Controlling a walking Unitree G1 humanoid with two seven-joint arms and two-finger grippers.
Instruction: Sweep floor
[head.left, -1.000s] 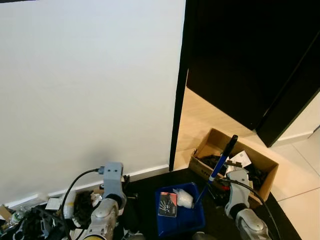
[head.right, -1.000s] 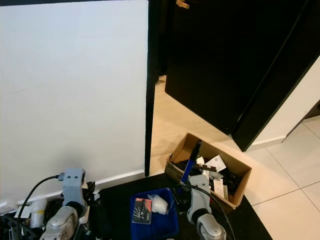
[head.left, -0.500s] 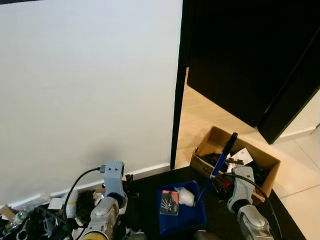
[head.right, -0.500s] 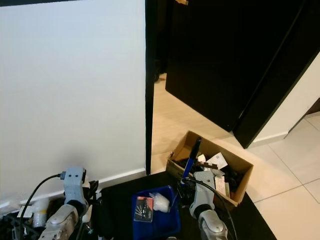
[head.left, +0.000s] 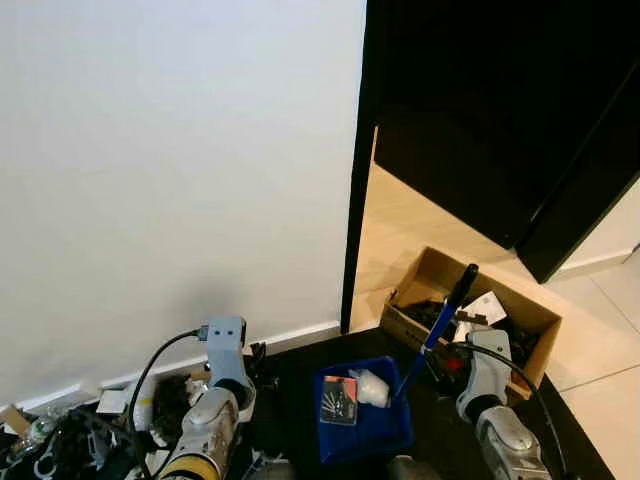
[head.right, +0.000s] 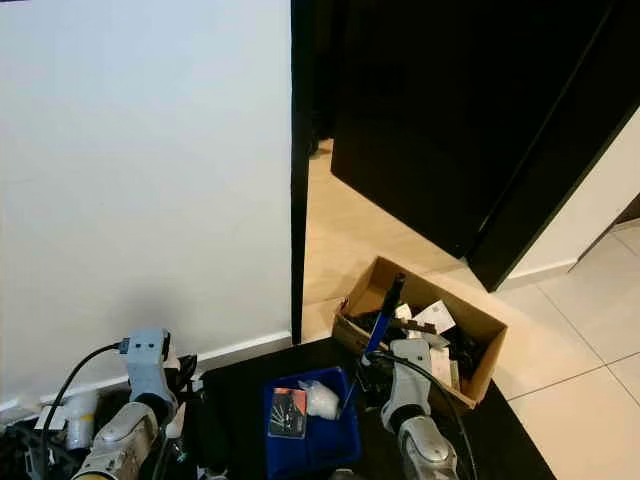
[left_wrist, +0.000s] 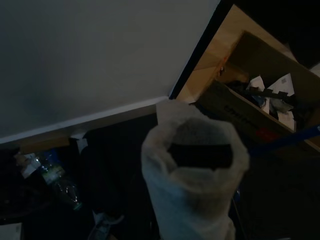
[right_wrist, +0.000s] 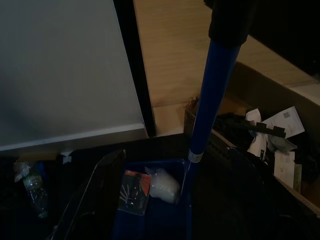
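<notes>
Both arms run off the bottom edge of the eye views. The broom handle (right_wrist: 212, 95) is cut off at the top in the right wrist view, and a white wrap (left_wrist: 192, 172) hides the left claw.

A home, by a doorway: a white wall (head.left: 180, 170) with skirting board at 9 o'clock, a dark door (head.left: 480, 110) at 1 o'clock, wood floor (head.left: 400, 225) beyond, tiles (head.right: 570, 350) at 3, and a cardboard box (head.left: 470, 310) of clutter.
</notes>
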